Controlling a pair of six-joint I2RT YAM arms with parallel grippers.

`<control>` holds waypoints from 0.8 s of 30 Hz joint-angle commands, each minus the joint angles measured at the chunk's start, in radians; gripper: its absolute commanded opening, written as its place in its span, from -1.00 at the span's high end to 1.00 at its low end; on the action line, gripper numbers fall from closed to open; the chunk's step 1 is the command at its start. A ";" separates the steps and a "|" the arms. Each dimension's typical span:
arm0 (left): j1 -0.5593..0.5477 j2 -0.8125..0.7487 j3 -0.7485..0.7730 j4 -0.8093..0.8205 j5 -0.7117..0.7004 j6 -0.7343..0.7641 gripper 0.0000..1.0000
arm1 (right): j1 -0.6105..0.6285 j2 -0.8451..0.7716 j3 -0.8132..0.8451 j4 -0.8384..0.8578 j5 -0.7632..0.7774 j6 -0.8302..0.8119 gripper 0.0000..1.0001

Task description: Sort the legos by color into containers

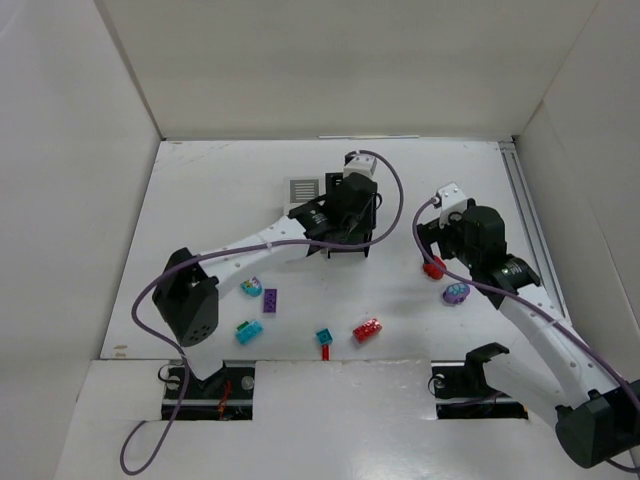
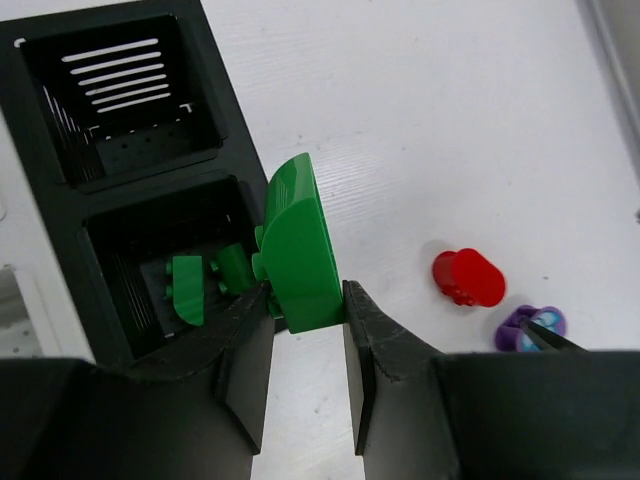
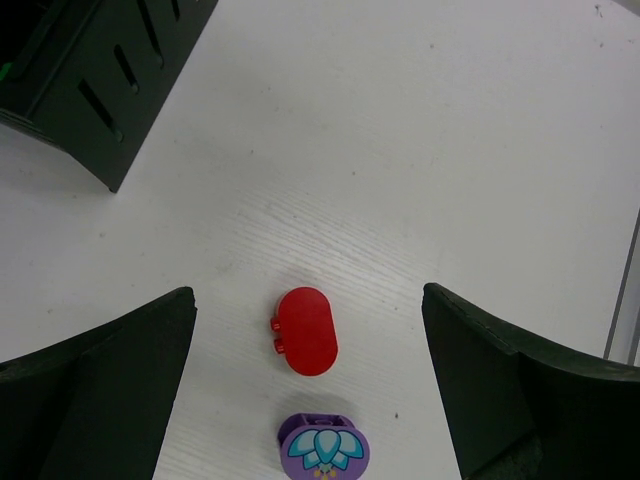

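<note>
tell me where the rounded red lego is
Right wrist view: the red lego lies centred below the open right pincer, next to the purple piece.

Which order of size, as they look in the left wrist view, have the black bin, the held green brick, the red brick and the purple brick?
1. black bin
2. held green brick, but it is nearest the camera, so unsure
3. red brick
4. purple brick, partly hidden; nearly like the red one

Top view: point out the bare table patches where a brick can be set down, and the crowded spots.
Bare: the table's far-left area beside the white bin; the far-right corner beyond the right gripper. Crowded: the near edge strewn with legos; the black bin, under the left gripper.
</note>
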 commanded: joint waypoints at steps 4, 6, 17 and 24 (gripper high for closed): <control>0.043 0.019 0.054 0.053 0.029 0.058 1.00 | -0.010 -0.036 -0.010 -0.041 -0.018 -0.029 -0.98; 0.056 0.019 0.041 0.062 0.029 0.048 1.00 | -0.010 -0.036 -0.023 -0.041 -0.028 -0.029 -0.98; 0.066 0.039 0.016 0.021 0.020 0.008 0.83 | -0.019 -0.026 -0.023 -0.032 -0.073 -0.069 -0.98; 0.066 0.005 -0.045 -0.016 -0.001 -0.025 0.52 | -0.019 -0.026 -0.023 -0.061 -0.053 -0.081 -0.98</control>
